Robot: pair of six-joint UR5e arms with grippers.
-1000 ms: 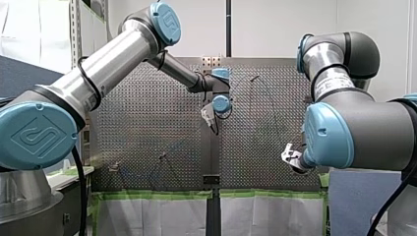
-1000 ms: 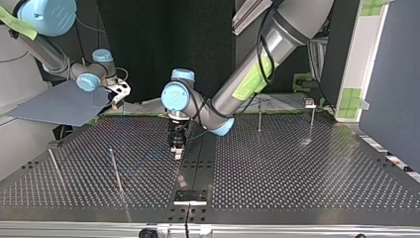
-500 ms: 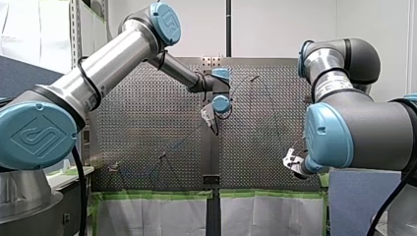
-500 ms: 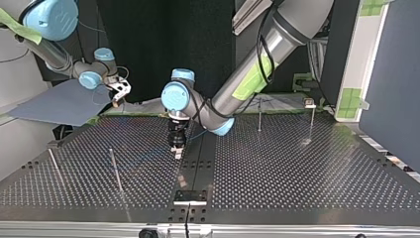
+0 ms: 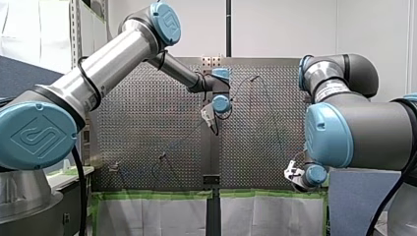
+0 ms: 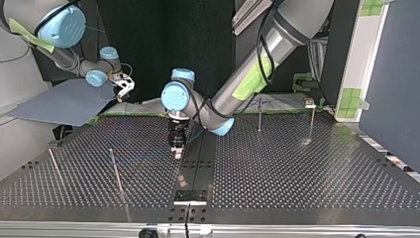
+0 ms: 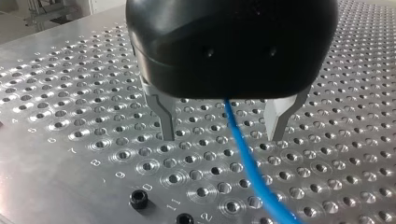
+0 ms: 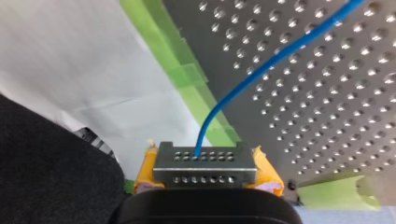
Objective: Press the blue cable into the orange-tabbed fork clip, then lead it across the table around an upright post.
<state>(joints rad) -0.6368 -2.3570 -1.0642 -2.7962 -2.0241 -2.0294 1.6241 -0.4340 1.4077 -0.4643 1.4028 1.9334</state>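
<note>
Our right gripper (image 8: 205,164), clamped on the end of the blue cable (image 8: 276,55), has dropped toward the taped corner of the table (image 6: 297,168); our left gripper (image 7: 222,136) stays mid-table, fingers apart, the cable running loose between them; we judge slack is being drawn before clipping.

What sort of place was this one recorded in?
Most likely a robotics lab test bench: my left arm and my right arm work over a perforated metal table edged with green tape, fitted with thin upright posts and a blue cable.
</note>
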